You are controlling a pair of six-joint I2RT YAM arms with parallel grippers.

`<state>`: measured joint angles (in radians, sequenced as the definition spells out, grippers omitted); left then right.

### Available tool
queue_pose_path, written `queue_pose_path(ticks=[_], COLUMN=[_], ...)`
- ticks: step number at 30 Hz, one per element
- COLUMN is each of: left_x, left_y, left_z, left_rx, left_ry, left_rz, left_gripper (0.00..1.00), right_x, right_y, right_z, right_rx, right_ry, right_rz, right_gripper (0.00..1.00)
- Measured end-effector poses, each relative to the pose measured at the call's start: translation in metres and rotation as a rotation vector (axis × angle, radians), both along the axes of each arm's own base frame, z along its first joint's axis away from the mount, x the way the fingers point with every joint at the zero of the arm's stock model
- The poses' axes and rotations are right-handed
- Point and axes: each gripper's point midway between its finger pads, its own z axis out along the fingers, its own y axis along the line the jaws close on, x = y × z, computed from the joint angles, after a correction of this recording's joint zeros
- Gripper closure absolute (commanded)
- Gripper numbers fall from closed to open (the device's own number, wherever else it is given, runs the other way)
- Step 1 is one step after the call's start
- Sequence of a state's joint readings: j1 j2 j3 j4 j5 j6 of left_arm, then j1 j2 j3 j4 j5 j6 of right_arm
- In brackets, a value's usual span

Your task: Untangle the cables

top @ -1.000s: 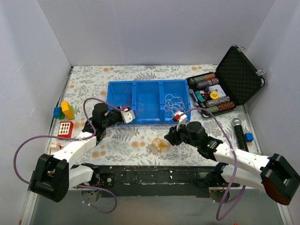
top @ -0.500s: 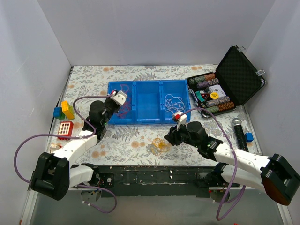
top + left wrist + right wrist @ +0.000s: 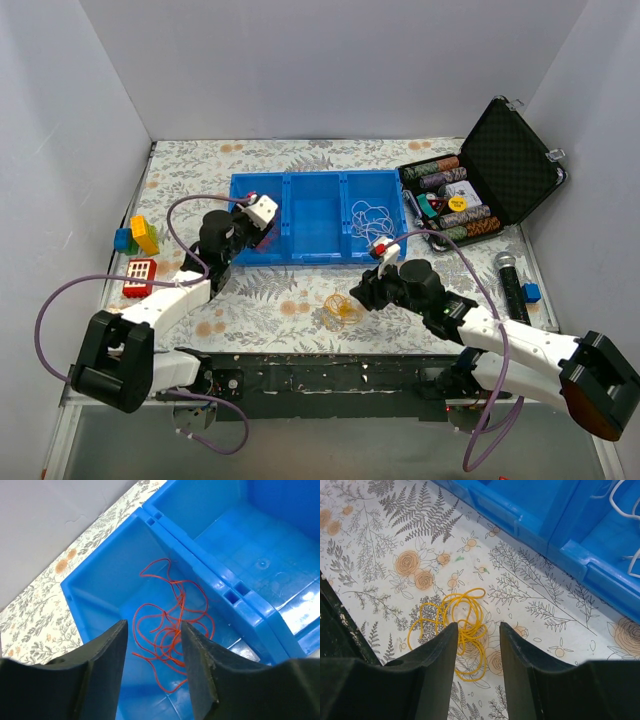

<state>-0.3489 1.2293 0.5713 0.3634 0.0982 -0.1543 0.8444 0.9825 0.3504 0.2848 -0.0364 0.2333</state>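
A blue three-compartment bin [image 3: 315,245] stands mid-table. A red cable [image 3: 172,635] lies loose in its left compartment. A white cable [image 3: 370,215] lies in the right compartment and shows at the right wrist view's top right [image 3: 630,500]. A yellow cable bunch [image 3: 341,308] lies on the floral table in front of the bin. My left gripper [image 3: 262,215] is open and empty above the red cable, its jaws [image 3: 154,630] framing it. My right gripper [image 3: 362,293] is open and empty, and its jaws [image 3: 478,630] hover over the yellow cable [image 3: 466,633].
An open black case [image 3: 515,150] with poker chips [image 3: 455,195] stands at the back right. A black cylinder [image 3: 510,285] and a small blue cube [image 3: 531,292] lie to the right. Toy blocks [image 3: 137,235] and a red-white block [image 3: 140,273] lie at the left. White walls enclose the table.
My left gripper has moved from the bin's front left edge up over the left compartment, above the red cable. The right arm has hardly moved.
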Motion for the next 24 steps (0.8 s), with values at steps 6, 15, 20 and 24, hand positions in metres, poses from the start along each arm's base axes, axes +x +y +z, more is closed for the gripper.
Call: queue_pose_path(ticks=[6, 15, 20, 24], left_x=[0.0, -0.058, -0.119, -0.155], left_y=[-0.003, -0.063, -0.107, -0.113], left_z=[0.028, 0.091, 0.04, -0.017], left_rx=[-0.009, -0.074, -0.017, 0.029], left_ry=[-0.054, -0.116, 0.011, 0.162], left_rz=[-0.019, -0.402, -0.652, -0.738], left_gripper=[0.35, 0.38, 0.38, 0.39], right_x=[0.0, -0.005, 0.004, 0.009], right_y=[0.0, 0.004, 0.015, 0.021], right_z=[0.0, -0.038, -0.041, -0.039], right_rx=[-0.001, -0.093, -0.1, -0.093], right_ry=[0.0, 0.103, 0.104, 0.084], right_rz=[0.002, 0.042, 0.054, 0.058], right_gripper=[0.4, 0.3, 0.28, 0.3])
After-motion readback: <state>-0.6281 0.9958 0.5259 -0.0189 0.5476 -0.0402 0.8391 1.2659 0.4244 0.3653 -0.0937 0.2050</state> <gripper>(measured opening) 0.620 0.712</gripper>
